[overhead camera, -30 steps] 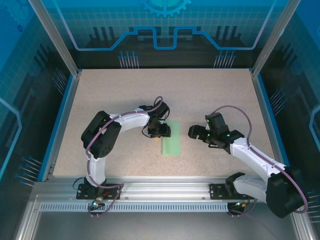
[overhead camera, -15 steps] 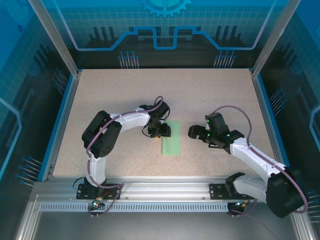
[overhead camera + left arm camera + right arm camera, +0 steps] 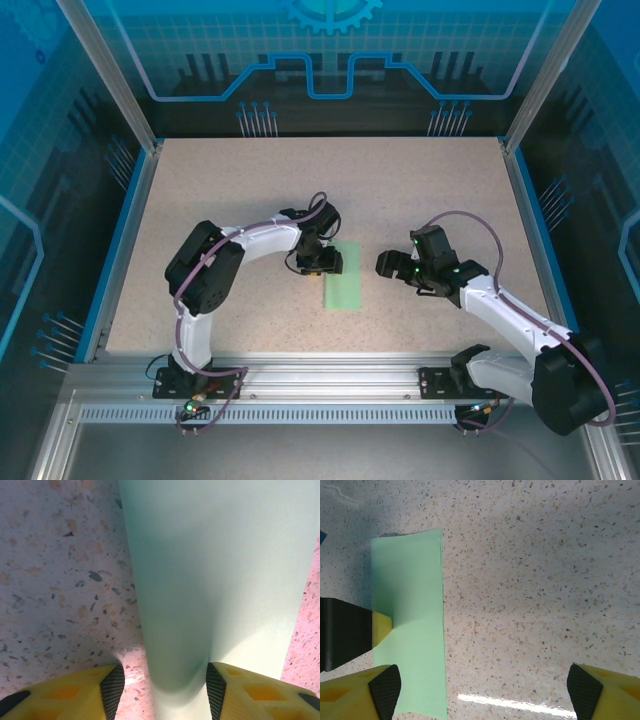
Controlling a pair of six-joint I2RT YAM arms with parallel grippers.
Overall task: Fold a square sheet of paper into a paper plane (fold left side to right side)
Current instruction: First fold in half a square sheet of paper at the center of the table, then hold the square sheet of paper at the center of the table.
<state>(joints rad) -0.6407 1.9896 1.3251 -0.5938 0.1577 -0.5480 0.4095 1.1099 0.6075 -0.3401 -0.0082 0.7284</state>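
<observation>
The pale green sheet of paper (image 3: 343, 282) lies on the table, folded into a narrow upright strip. My left gripper (image 3: 324, 262) is down at the strip's upper left edge. In the left wrist view the rounded fold of the paper (image 3: 210, 570) bulges between the two black pads (image 3: 114, 685), and a gap of table shows beside the left pad, so the left gripper (image 3: 165, 692) is open. My right gripper (image 3: 386, 265) hovers open just right of the strip. From the right wrist, the paper (image 3: 412, 645) lies at the left, the right gripper (image 3: 482, 687) is over bare table, and the left gripper's yellow finger (image 3: 381, 626) touches the sheet.
The speckled tabletop (image 3: 420, 190) is ringed by a blue rim and metal frame posts. Both arm bases (image 3: 200, 375) stand on the rail at the near edge.
</observation>
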